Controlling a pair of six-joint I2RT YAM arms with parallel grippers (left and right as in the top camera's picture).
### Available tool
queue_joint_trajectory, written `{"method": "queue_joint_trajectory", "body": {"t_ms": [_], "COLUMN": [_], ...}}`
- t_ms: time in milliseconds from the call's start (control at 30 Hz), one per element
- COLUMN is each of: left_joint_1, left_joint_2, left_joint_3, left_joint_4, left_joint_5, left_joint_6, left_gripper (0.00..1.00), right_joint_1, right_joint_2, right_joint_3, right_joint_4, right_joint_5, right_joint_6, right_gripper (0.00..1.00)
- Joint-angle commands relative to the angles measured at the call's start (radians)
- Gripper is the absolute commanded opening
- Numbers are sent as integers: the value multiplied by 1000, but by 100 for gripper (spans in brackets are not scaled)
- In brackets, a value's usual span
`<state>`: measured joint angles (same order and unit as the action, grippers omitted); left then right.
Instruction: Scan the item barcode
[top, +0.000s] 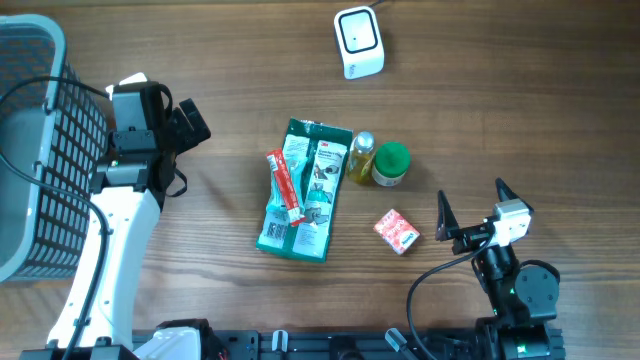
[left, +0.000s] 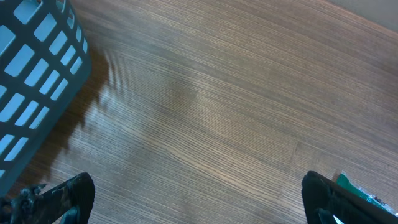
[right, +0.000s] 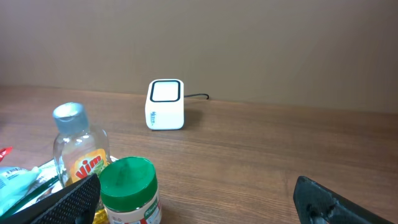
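Note:
The white barcode scanner (top: 358, 42) stands at the back of the table, also seen in the right wrist view as a small white scanner (right: 166, 104). Items lie mid-table: a green packet (top: 305, 190) with a red tube (top: 284, 186) on it, a yellow bottle (top: 361, 157), a green-lidded jar (top: 391, 165) and a small red box (top: 397, 231). My left gripper (top: 190, 122) is open over bare wood left of the packet, holding nothing. My right gripper (top: 470, 190) is open near the front right, the jar (right: 129, 190) beyond its left finger. No barcode is legible.
A grey mesh basket (top: 35, 150) fills the far left edge, and its corner (left: 31, 81) shows in the left wrist view. A cable runs back from the scanner. A corner of the green packet (left: 360, 190) peeks past the left gripper's right finger.

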<state>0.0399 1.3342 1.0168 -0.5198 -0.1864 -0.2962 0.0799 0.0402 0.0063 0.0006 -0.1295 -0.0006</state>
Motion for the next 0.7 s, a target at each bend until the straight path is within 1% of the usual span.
{"method": "queue_joint_trajectory", "body": {"t_ms": [0, 667], "left_joint_1": [4, 4], "left_joint_2": [-4, -4], "left_joint_3": [9, 9], "left_joint_4": [2, 2], "left_joint_5": [-10, -10], "left_joint_6": [13, 13], "left_gripper": [100, 100], "right_joint_1": [0, 0], "right_joint_2": [-4, -4], "right_joint_3": [0, 0], "right_joint_4": [5, 7], "right_joint_5": [10, 18], "right_joint_6": [1, 1], "right_gripper": [100, 100]}}
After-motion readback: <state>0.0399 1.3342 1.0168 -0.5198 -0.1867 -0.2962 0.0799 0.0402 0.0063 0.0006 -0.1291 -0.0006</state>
